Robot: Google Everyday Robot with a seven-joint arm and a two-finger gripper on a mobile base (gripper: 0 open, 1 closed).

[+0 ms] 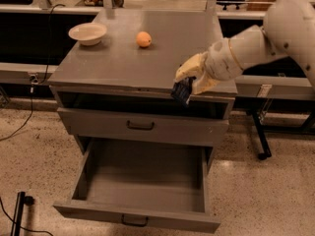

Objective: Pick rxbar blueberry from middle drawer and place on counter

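My gripper [189, 82] reaches in from the right at the counter's front right edge. It is shut on the rxbar blueberry [181, 91], a small dark bar with light print that hangs down from the fingers just in front of the counter [133, 63] edge. The middle drawer [140, 215] is pulled wide open below, and its grey inside shows nothing in it.
A white bowl [87, 33] sits at the counter's back left and an orange fruit [143, 39] near the back middle. A shut drawer front with a dark handle [140, 126] lies above the open drawer. Dark tables stand behind, and a cable [19, 127] runs across the speckled floor at left.
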